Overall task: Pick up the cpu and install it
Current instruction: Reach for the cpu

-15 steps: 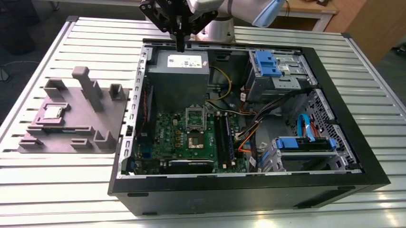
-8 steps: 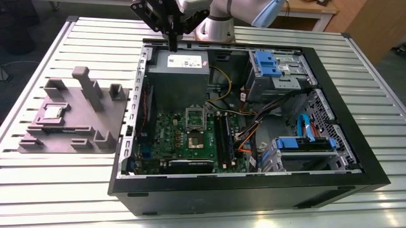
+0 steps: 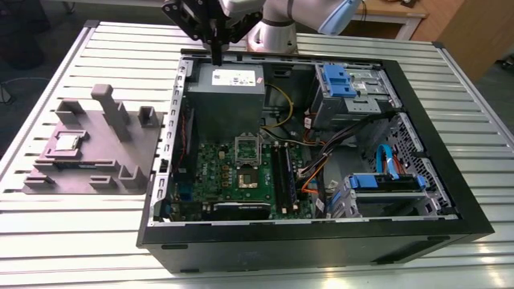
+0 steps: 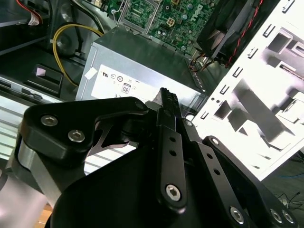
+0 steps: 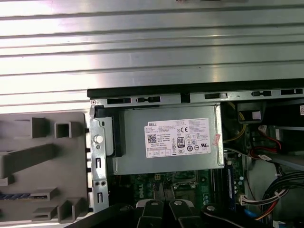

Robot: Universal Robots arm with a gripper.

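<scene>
In the exterior view the arm, cut off above its wrist, holds the gripper (image 3: 216, 59) pointing down over the power supply (image 3: 225, 90) in the open computer case (image 3: 321, 244), jaws closed on nothing. The cpu (image 3: 66, 142) lies on the grey fixture block (image 3: 120, 162) near the bench (image 3: 64, 232) edge at the exterior view's left, well apart from the jaws.

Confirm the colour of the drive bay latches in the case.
The drive bay latches are blue; the exterior view shows it best.
</scene>
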